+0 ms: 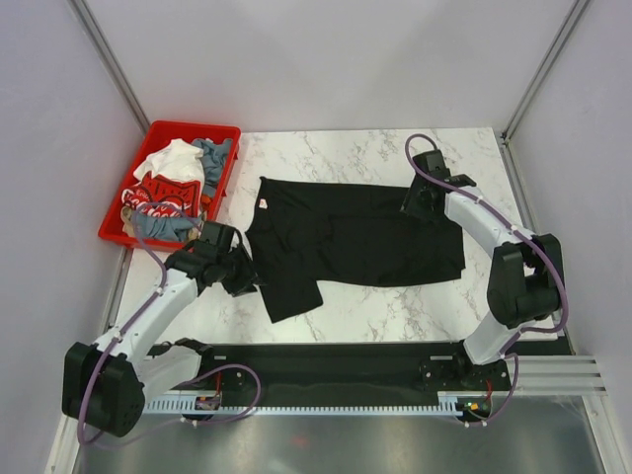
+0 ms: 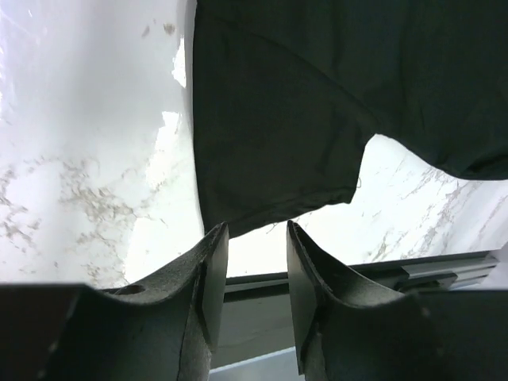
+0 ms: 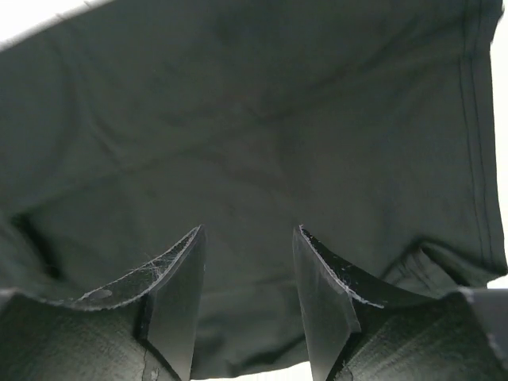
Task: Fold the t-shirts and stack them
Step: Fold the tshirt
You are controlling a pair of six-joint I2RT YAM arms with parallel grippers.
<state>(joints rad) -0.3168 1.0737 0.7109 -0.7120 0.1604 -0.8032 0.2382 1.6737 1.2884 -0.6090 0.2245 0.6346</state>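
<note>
Soft black tee [image 1: 355, 237] flat at center on glossy marble tabletop [image 1: 395, 306]; L claw [image 2: 254, 230] & R claw [image 3: 248, 234] both open, empty.

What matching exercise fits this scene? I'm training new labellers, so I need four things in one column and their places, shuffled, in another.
Things:
1. black t-shirt
2. red bin
3. left fingers
4. right fingers

Places:
A. over the black cloth at its far right end
B. at the far left of the table, holding crumpled tees
C. spread across the table's middle
D. by the shirt's near left sleeve

Pairs: 1-C, 2-B, 3-D, 4-A.
</note>
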